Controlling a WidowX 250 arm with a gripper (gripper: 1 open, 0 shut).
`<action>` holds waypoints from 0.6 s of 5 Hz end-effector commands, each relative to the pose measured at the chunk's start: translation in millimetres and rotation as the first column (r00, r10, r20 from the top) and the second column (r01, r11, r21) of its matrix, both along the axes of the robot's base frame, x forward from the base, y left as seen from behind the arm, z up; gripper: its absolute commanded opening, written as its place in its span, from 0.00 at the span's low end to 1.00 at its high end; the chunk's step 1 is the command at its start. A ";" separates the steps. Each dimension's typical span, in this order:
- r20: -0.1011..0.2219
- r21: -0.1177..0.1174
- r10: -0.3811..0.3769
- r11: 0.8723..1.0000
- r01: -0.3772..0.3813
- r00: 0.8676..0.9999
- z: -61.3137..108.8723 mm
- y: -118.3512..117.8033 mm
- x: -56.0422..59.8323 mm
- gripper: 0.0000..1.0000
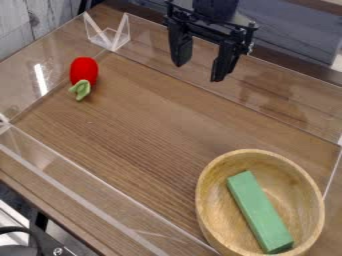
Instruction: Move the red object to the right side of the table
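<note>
Strawberry toy (pixel 83 71), red with a light green leafy end, lies near the left side of the brown wood-grain counter (pixel 160 130), toward the far part and just in from the clear acrylic wall (pixel 47 167) along that edge. Its red body points toward the far side of the counter, and its leafy end points toward the near side, turned a little to the left. The long axis therefore runs nearly straight from far to near in the view, with only a slight slant.

One strawberry toy is in view. One round wooden bowl (pixel 215 200) stands at the near right, and one green rectangular block (pixel 259 212) lies inside it, its own long axis running from far left to near right. One black robot arm (pixel 211 8) reaches in from the far side.

One hand (pixel 203 75) hangs at its end, its two fingers spread wide with nothing between them, well apart from the toy and to the right of it.
</note>
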State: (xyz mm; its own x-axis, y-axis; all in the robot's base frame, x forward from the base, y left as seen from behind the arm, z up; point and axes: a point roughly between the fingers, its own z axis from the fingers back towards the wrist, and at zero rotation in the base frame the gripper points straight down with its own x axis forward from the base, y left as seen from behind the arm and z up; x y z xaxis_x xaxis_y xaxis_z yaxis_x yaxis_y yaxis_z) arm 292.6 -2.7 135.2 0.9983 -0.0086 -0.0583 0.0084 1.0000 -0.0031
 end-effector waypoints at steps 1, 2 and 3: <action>-0.022 -0.004 -0.009 1.000 0.009 1.000 -13.0 16.3 -3.8 1.00; -0.019 -0.008 0.097 0.995 -0.097 0.995 -23.1 38.6 -3.5 1.00; 0.009 -0.002 0.206 0.979 -0.206 0.979 -26.2 72.3 -5.9 1.00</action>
State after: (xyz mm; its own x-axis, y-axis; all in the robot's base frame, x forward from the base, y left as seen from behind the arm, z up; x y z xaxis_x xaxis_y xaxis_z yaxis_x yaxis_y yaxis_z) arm 284.8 67.6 99.4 0.9782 0.1901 -0.0839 -0.1915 0.9814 -0.0095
